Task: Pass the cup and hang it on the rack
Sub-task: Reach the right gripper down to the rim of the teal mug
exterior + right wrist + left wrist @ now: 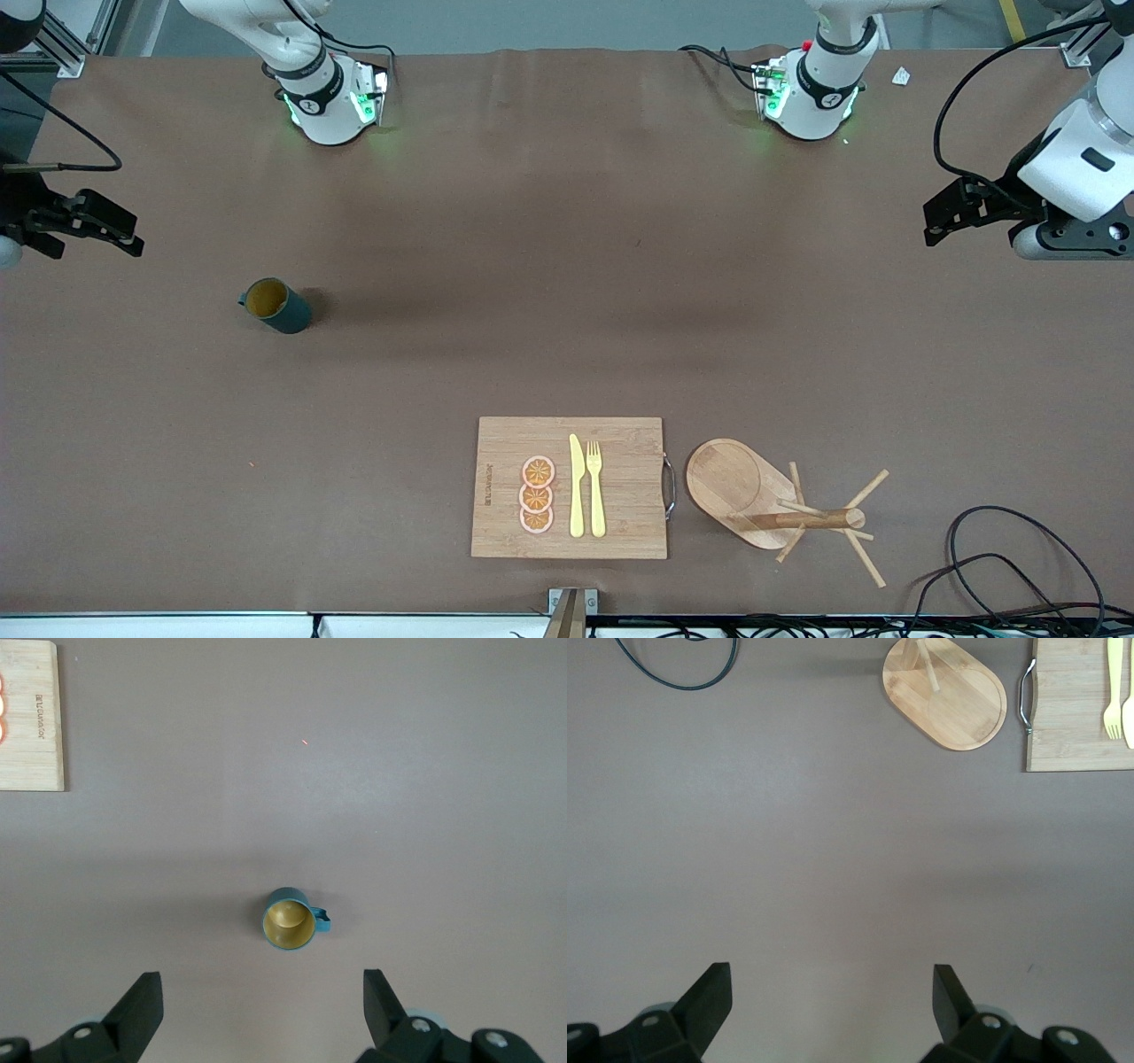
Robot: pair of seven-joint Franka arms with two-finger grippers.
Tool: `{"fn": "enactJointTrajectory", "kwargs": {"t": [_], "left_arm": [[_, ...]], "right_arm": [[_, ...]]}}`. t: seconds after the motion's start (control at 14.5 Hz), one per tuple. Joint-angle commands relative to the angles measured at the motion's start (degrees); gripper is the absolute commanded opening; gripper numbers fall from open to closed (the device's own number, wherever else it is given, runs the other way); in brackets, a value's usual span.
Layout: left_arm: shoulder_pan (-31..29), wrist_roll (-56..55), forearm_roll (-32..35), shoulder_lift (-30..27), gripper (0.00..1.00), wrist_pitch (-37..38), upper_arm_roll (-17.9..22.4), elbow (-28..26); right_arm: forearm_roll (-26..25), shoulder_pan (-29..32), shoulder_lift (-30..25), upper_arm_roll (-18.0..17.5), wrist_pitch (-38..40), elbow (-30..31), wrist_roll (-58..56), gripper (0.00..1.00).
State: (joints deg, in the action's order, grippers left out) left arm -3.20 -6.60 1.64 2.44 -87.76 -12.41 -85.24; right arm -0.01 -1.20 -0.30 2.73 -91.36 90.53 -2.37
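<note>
So the cup (276, 306) stands upright by itself on the bench (532, 266) toward the right arm's end, well apart from everything else. The cutting board (620, 514) lies nearer the front camera, about mid-bench, with three fruit slices (537, 494) stacked in a row on it, and a knife (576, 486) and fork (595, 487) side by side next to them. The rack (771, 501) is just beside the board, toward the left arm's end. A loose cable (1001, 558) is coiled past the rack at that same end.
</note>
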Motion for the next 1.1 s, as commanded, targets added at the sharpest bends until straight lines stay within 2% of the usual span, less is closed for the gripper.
{"fn": "enactJointTrajectory", "kwargs": {"t": [0.0, 0.28, 0.55, 1.03], "left_arm": [[0.0, 0.5, 1.2, -0.5, 1.0, 0.4, -0.4, 0.3], [-0.2, 0.4, 1.1, -0.5, 1.0, 0.4, -0.4, 0.5], [-0.6, 0.5, 1.1, -0.4, 1.0, 0.4, -0.4, 1.1], [-0.8, 0.5, 1.0, -0.4, 1.0, 0.4, -0.3, 1.2]], "right_arm": [[-0.2, 0.0, -0.5, 0.1, 0.7, 0.0, 1.1, 1.0], [-0.2, -0.2, -0.7, 0.1, 0.8, 1.2, 1.1, 1.0], [0.0, -0.6, -5.2, 0.0, -14.2, 18.8, 1.3, 1.0], [0.6, -2.1, -4.8, 0.0, -22.6, 27.9, 1.8, 1.0]]}}
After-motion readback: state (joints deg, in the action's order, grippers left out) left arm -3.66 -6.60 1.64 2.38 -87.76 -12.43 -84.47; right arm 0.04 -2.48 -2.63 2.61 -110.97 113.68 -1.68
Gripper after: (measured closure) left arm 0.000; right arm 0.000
